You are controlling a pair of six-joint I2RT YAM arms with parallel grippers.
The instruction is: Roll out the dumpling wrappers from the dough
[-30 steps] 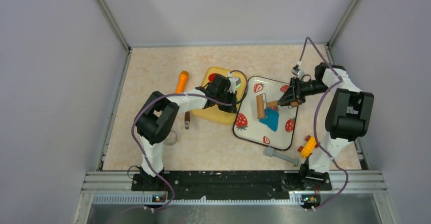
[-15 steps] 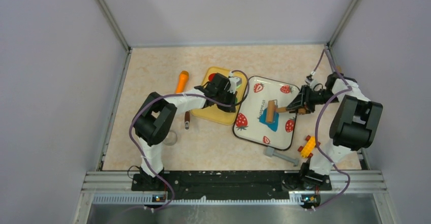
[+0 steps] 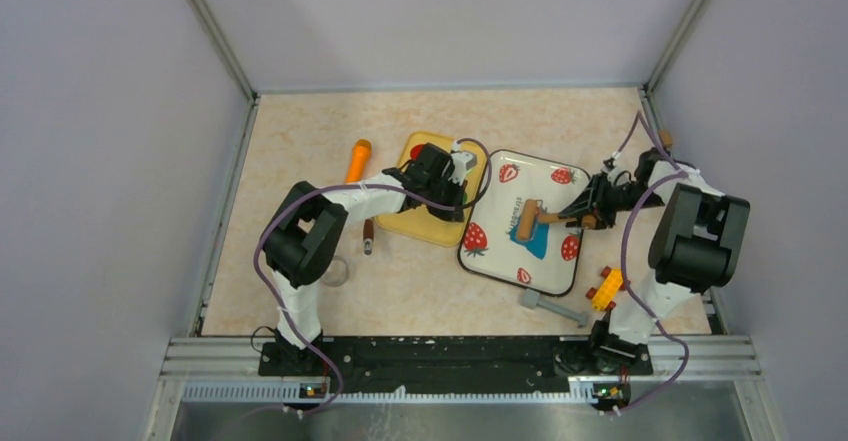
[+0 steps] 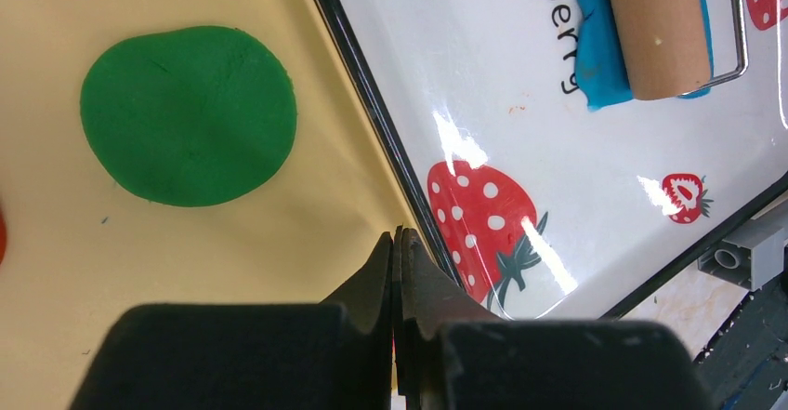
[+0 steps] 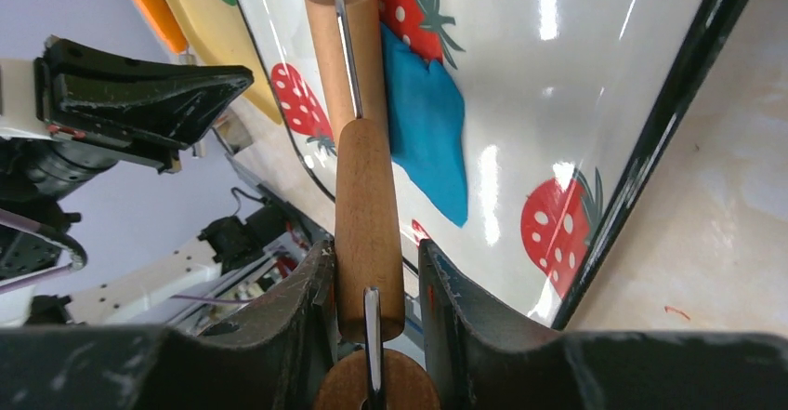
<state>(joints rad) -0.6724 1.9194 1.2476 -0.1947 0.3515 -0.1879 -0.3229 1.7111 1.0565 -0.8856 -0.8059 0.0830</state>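
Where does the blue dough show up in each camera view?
Top external: dough right of centre, on the strawberry tray.
Left wrist: dough at the top right, under the wooden roller.
Right wrist: dough upper centre, right of the roller.
Shared landmark: the roller held above it.

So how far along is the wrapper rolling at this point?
Done: the blue dough is already pressed into a flat patch on the strawberry tray. In hand: the right hand grips the rolling pin by its handle, roller held above the patch; the left hand is shut, holding nothing, at the yellow board's edge. Left: the patch is uneven-edged, not a clean round like the green disc.
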